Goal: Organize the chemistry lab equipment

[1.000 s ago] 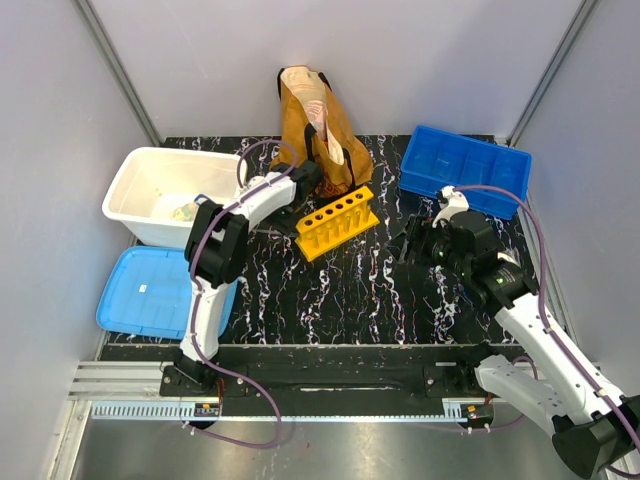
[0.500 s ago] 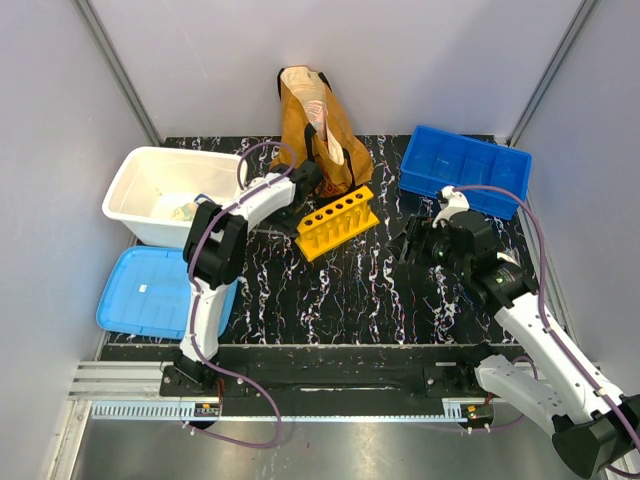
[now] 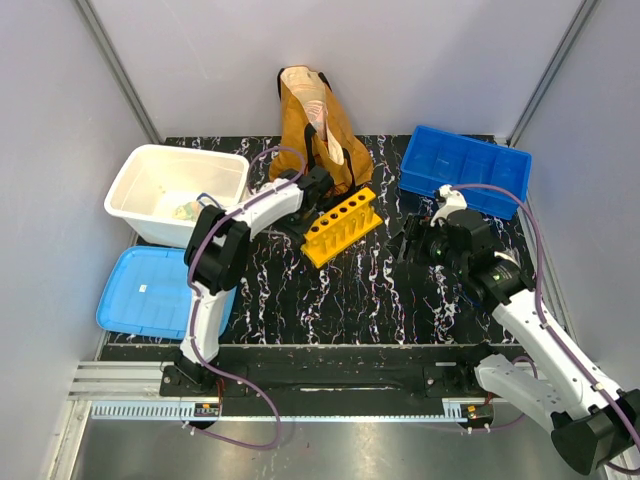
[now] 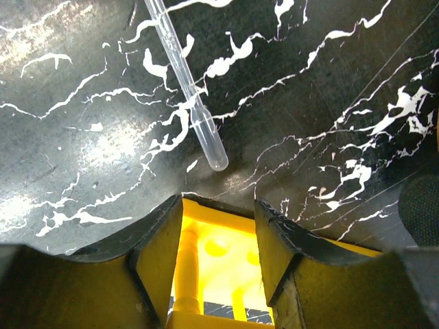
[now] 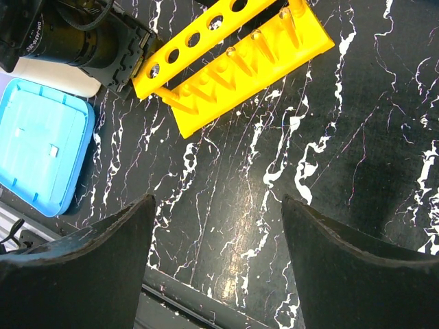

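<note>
The yellow six-hole test-tube rack (image 3: 342,225) stands on the black marbled table, in front of the brown bag. My left gripper (image 3: 308,222) is part open at the rack's left end. In the left wrist view the yellow rack (image 4: 223,264) fills the gap between the fingers (image 4: 158,247) of the left gripper (image 4: 218,205). A thin clear tube (image 4: 188,86) lies on the table just beyond the fingertips. My right gripper (image 3: 410,240) hangs open and empty over the table right of the rack. Its wrist view shows the right gripper (image 5: 216,226), the rack (image 5: 233,62) and the left gripper (image 5: 89,41).
A mustard-brown tote bag (image 3: 318,125) stands at the back. A blue compartment tray (image 3: 465,170) sits at the back right. A white bin (image 3: 175,190) is at the left, with a light blue lid (image 3: 150,290) in front of it, also seen in the right wrist view (image 5: 41,151).
My left gripper has shifted slightly to the right and the yellow rack has moved with it. The right arm has hardly moved.
</note>
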You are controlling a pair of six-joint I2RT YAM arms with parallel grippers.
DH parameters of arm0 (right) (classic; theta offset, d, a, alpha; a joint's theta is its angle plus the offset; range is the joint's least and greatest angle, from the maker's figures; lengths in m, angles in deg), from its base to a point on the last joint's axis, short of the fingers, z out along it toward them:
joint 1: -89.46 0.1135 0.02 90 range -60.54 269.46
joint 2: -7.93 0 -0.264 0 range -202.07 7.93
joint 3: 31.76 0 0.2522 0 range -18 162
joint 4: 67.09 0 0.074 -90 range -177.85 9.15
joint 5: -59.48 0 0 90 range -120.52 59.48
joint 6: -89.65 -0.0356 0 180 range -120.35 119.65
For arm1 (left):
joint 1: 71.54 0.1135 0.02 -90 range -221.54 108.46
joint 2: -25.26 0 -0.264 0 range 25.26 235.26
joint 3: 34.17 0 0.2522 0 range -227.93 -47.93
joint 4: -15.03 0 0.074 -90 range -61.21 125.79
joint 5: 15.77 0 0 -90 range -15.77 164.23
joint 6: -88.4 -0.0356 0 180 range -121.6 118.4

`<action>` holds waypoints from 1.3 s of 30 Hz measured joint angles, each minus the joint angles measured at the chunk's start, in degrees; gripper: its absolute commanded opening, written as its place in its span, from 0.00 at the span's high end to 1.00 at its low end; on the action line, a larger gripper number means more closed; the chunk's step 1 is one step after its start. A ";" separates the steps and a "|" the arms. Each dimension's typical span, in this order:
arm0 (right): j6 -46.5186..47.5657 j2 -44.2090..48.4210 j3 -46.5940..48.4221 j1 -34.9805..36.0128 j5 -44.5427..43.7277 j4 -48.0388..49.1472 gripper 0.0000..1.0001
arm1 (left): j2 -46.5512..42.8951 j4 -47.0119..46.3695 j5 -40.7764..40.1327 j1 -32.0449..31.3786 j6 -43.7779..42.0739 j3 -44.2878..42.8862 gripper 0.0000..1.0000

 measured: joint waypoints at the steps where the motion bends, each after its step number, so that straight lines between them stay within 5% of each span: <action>1: 0.00 -0.13 0.00 0.00 0.00 0.00 0.21 | -0.07 0.02 -0.02 -0.17 0.04 0.02 0.49; 39: 0.63 -1.09 0.00 0.00 0.00 0.02 0.21 | 0.42 1.75 -8.76 5.70 -8.70 -4.11 0.43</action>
